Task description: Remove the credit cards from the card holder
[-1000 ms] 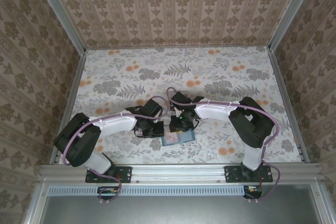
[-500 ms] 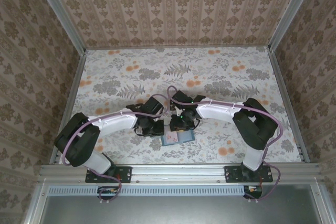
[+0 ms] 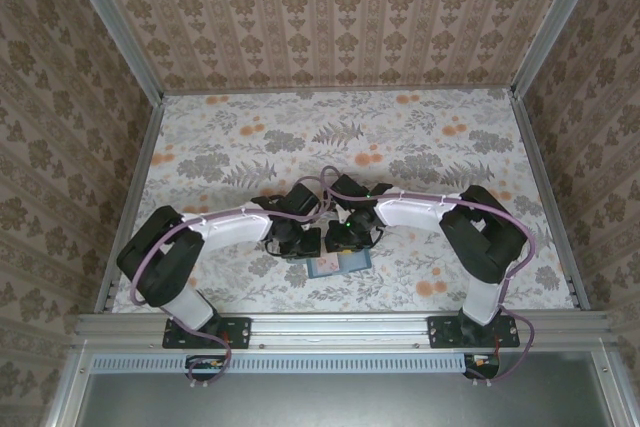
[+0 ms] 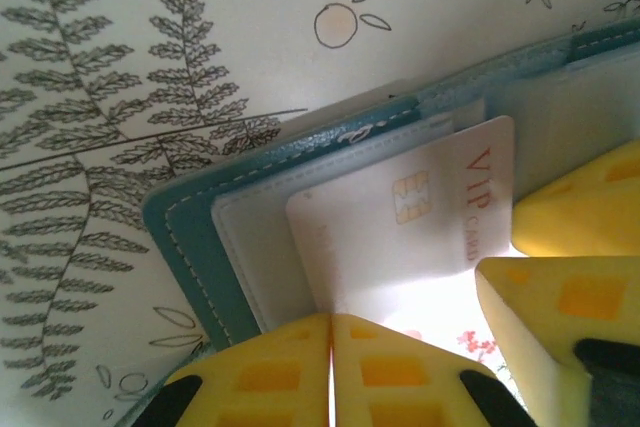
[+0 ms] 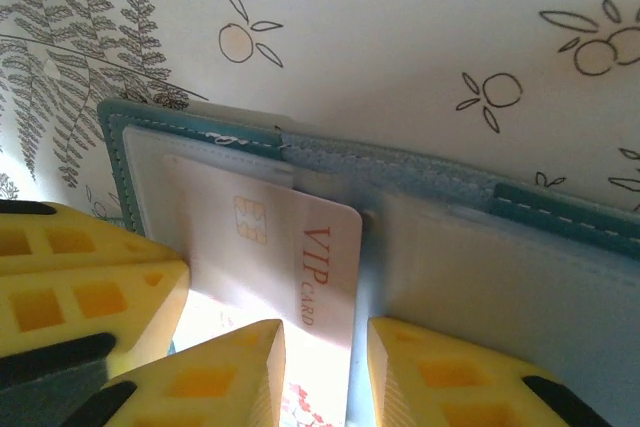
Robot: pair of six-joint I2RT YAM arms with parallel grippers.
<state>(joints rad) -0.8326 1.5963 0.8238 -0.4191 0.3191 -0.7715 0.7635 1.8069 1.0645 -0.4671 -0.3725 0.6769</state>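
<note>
The card holder (image 3: 340, 267) lies open on the floral surface (image 3: 450, 147), at 6 o'clock of it and close to the arms' bases in the top view. The left hand (image 3: 303, 244) is down at its 10 o'clock corner and the right hand (image 3: 346, 245) at its 12 o'clock edge, the two nearly touching, their jaws too small to read here. In the left wrist view the teal card holder (image 4: 185, 247) runs from 7 o'clock up to 2 o'clock. A pale credit card (image 4: 400, 237) with a gold chip and red "VIP CARD" lettering sticks partway out of a clear pocket. The left hand (image 4: 330, 337), at 6 o'clock, is closed pad against pad at the card's lower edge. The right hand's fingers (image 4: 580, 212) stand at 4 o'clock, just beside the card. In the right wrist view the right hand (image 5: 325, 347), at 6 o'clock, is narrowly parted, its tips astride the credit card's (image 5: 290, 247) right edge; whether they touch it I cannot tell. The left hand's fingers (image 5: 70, 297) sit at 8 o'clock, by the card's left side.
</note>
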